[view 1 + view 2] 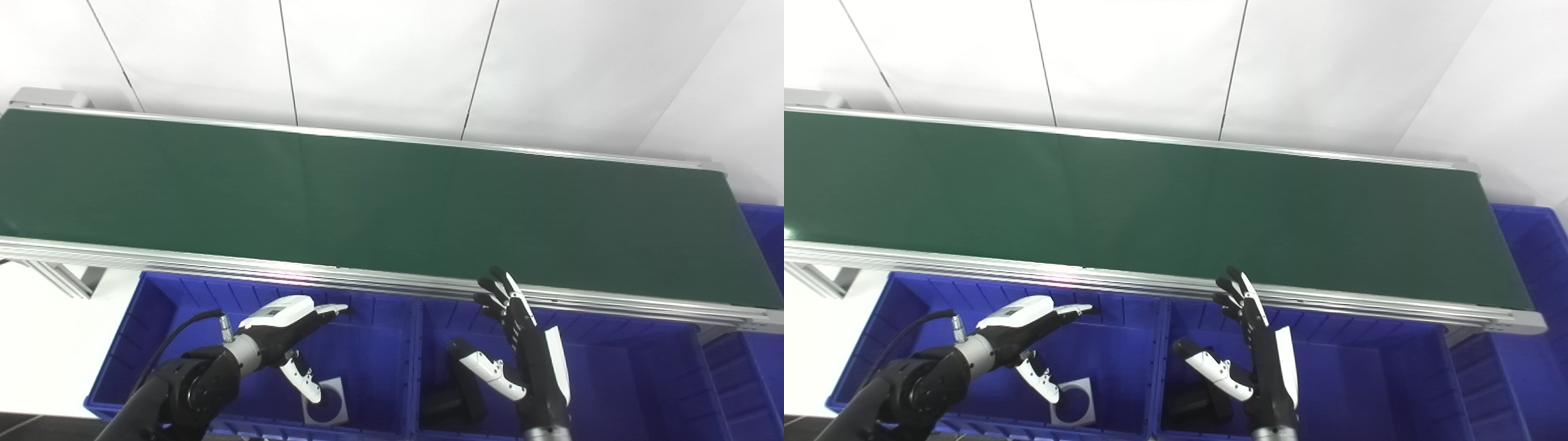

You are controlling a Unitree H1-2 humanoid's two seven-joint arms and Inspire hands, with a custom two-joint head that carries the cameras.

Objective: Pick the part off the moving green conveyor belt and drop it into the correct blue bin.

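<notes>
A white wall (392, 55) is seen behind everything, divided into panels by thin dark seams (289, 61) that run up at slight slants. At the far left, under the near aluminium rail, a slotted aluminium frame leg (58, 277) is seen, set at an angle against a pale floor (43, 343). At the upper left corner, a grey housing (46, 97) is seen against the wall.

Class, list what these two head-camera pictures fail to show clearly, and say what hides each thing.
- Dark part in the right bin: both views, partly behind the right hand; shape unclear.
- Grey part in the left bin: left hand covers one corner.
- Far-right bin: cut by the picture edge.
- Belt: left end cropped.
</notes>
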